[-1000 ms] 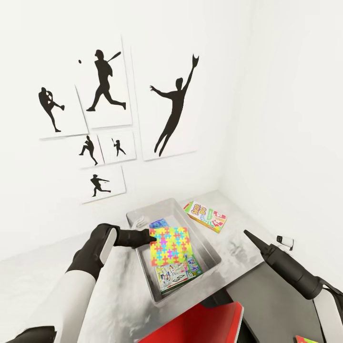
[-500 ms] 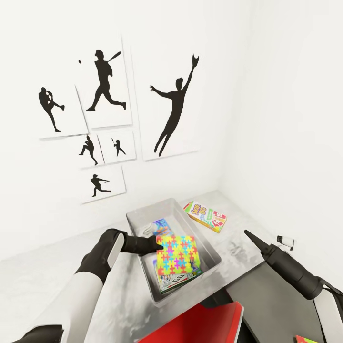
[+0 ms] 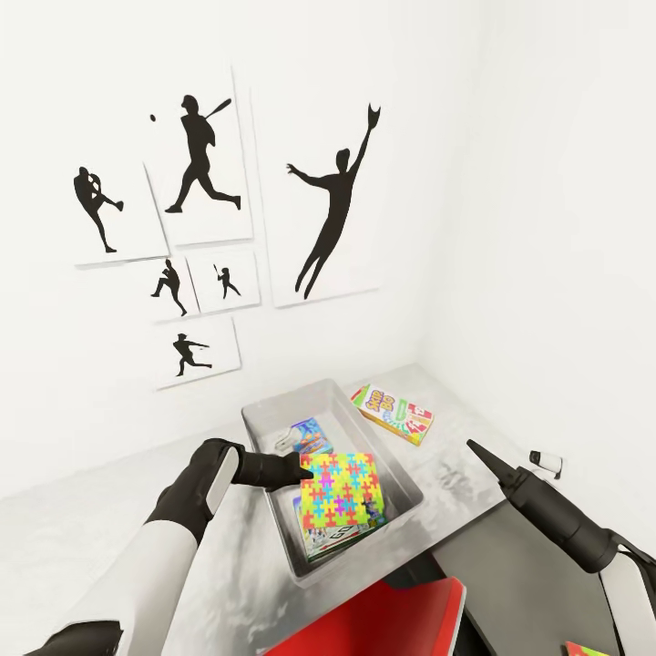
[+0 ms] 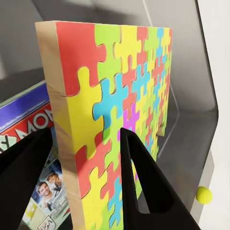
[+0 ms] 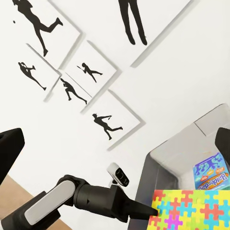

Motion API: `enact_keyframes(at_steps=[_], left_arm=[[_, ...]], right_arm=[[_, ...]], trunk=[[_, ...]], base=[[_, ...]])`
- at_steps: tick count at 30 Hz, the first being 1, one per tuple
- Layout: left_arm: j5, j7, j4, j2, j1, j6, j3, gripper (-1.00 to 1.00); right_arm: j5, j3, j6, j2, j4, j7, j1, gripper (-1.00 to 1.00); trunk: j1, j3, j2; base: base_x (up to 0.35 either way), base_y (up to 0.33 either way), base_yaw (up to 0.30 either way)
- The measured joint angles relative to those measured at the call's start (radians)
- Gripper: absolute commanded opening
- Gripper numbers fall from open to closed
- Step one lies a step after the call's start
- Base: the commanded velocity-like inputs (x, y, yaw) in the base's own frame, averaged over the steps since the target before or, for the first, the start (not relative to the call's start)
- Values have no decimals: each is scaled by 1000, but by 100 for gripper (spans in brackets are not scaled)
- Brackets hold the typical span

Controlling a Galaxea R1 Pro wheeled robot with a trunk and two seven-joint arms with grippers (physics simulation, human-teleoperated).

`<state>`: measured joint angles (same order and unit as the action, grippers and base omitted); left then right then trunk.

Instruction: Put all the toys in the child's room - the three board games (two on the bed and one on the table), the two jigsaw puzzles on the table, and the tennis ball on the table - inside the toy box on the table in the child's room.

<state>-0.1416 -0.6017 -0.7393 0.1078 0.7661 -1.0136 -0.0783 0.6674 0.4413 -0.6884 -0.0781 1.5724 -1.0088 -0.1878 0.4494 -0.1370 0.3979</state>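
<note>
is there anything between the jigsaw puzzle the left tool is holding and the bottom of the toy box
Yes. The jigsaw puzzle, gripped by the left tool, hangs inside the toy box above board games already lying on its floor. They are flat, so the puzzle would likely settle on top of them.

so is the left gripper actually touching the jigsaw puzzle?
Touching. The left wrist view shows the left gripper with its two black fingers pressed on opposite faces of the jigsaw puzzle, no gap.
</note>
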Motion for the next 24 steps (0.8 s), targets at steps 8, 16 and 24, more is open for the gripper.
enact_keyframes(at_steps=[8,16,24], left_arm=[[2,0,0,-1,0,0,0,100],[1,-1,0,-6,0,1,0,100],[-7,-14,-38,-20,0,-6,-11,100]], right_arm=[[0,0,0,-1,0,0,0,100],[0,0,0,-2,0,-2,0,100],[0,0,0,-2,0,-3,0,100]], trunk=[[0,0,0],[0,0,0],[0,0,0]], base=[[0,0,0],[0,0,0],[0,0,0]])
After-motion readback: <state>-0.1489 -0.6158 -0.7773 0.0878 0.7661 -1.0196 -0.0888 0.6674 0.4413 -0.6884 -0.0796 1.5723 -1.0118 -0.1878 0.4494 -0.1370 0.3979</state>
